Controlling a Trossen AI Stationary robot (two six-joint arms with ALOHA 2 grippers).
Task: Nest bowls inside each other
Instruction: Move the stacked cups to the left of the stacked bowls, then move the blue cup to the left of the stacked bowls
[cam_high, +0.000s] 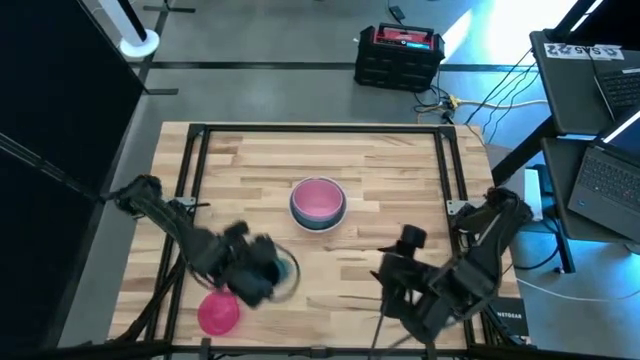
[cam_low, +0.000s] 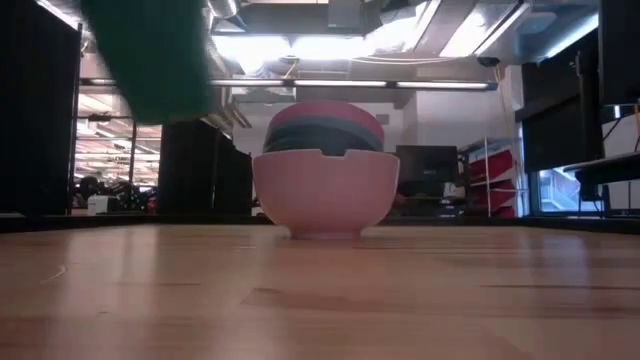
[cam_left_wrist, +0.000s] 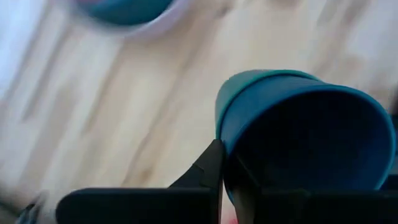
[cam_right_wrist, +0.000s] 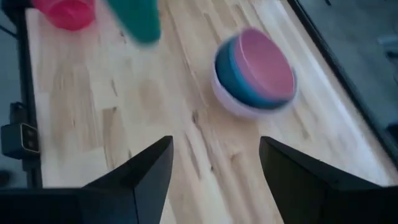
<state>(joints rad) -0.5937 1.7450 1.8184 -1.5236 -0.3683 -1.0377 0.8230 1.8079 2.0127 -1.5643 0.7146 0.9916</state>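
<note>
A stack of nested bowls (cam_high: 318, 203) stands on its base at the table's middle: a pale outer bowl, a blue one inside it and a pink one on top (cam_right_wrist: 255, 74). A magenta bowl (cam_high: 218, 313) sits alone near the front left. My left gripper (cam_high: 262, 280) hovers between the two, shut on a small green-teal cup (cam_left_wrist: 298, 124), which also shows raised in the right wrist view (cam_right_wrist: 134, 18) and the low view (cam_low: 150, 55). My right gripper (cam_right_wrist: 214, 180) is open and holds nothing, above the front right of the table (cam_high: 392, 285), facing the stack. My left gripper pinches the cup's wall at its rim (cam_left_wrist: 222, 146), one fingertip (cam_left_wrist: 211, 171) outside and the other apparently inside the mouth. The fingers slant downward from above. The cup is lifted clear of the table and tilted, its open mouth turned toward the wrist.
A black frame rail (cam_high: 200, 160) runs along the table's left, far and right sides. Bare wood lies between the stack and my right gripper. A black case (cam_high: 398, 55) sits on the floor beyond the far edge, and laptops (cam_high: 610, 175) stand off to the right.
</note>
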